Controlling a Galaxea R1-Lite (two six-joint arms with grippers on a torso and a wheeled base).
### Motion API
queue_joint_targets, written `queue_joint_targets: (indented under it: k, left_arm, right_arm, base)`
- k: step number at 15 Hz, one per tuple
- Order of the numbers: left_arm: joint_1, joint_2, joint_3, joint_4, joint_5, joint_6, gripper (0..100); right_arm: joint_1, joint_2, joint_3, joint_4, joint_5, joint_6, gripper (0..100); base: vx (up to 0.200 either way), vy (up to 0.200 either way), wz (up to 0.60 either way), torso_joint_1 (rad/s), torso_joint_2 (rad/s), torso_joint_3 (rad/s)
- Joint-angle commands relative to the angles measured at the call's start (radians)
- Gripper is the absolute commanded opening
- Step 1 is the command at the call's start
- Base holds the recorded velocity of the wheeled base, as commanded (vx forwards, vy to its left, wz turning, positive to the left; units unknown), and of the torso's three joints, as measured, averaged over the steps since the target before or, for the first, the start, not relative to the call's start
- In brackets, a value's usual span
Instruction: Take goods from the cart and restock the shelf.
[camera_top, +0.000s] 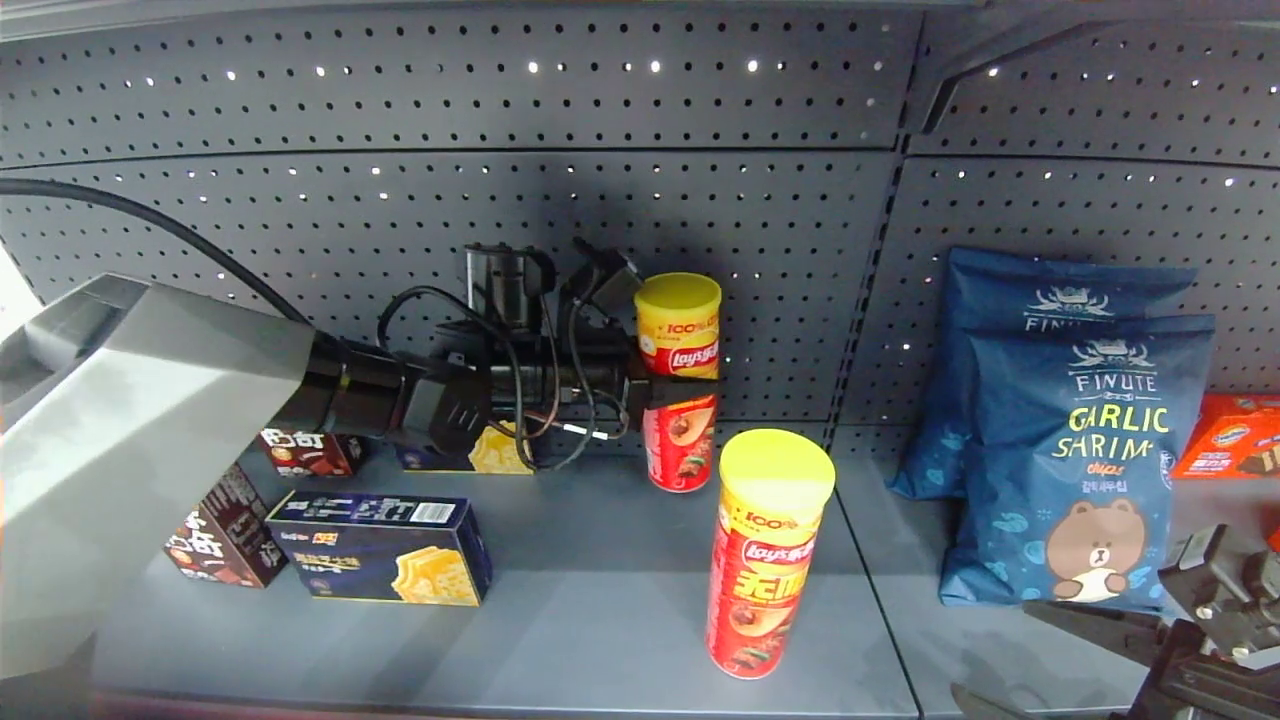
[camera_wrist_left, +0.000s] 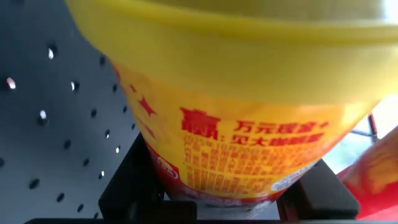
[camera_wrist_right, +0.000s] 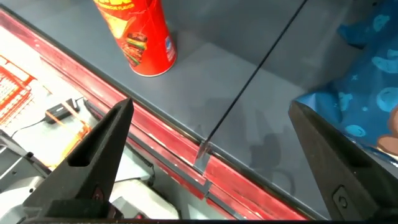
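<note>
A dark grey metal shelf (camera_top: 600, 600) carries the goods, its red front edge nearest. Just off that edge, the right gripper (camera_wrist_right: 210, 109) hangs with fingers spread wide and nothing between them. Near the front stands a tall red chip can with a yellow lid (camera_top: 768, 560), with a navy cracker box (camera_top: 385, 548) lying well to its left. Deeper in, the left gripper (camera_top: 680, 388) is clamped around the middle of a second red-and-yellow chip can (camera_top: 680, 320), upright near the perforated back panel (camera_top: 450, 200). Whether its base is seated I cannot tell. The tube is probably light, stiff and glossy. A mid-body hold suits it, since it tips easily.
</note>
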Motion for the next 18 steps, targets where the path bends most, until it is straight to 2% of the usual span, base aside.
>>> queue_joint_targets:
  k: [1,15,16,17,18]
  left_arm:
    - [0.007,0.033,-0.007,0.0,0.001,0.001,0]
    - [0.006,0.119,-0.079,0.002,0.002,0.004,0]
    - [0.006,0.125,-0.082,0.002,0.002,0.027,0]
    - [0.006,0.125,-0.082,0.002,0.002,0.027,0]
    - [0.007,0.145,-0.082,0.003,0.002,0.059,0]
  right_arm:
    - [-0.001,0.017,0.0,-0.002,0.003,0.0,100]
    - [-0.023,0.023,0.0,-0.004,0.015,0.012,100]
    - [-0.023,0.023,0.0,-0.004,0.015,0.014,100]
    - [-0.023,0.023,0.0,-0.004,0.015,0.014,100]
    - [-0.023,0.023,0.0,-0.004,0.015,0.014,100]
  base:
    - [0.0,0.0,0.0,0.0,0.0,0.0]
    - [0.0,0.0,0.0,0.0,0.0,0.0]
    - [0.0,0.0,0.0,0.0,0.0,0.0]
    - [0.0,0.0,0.0,0.0,0.0,0.0]
    - [0.0,0.0,0.0,0.0,0.0,0.0]
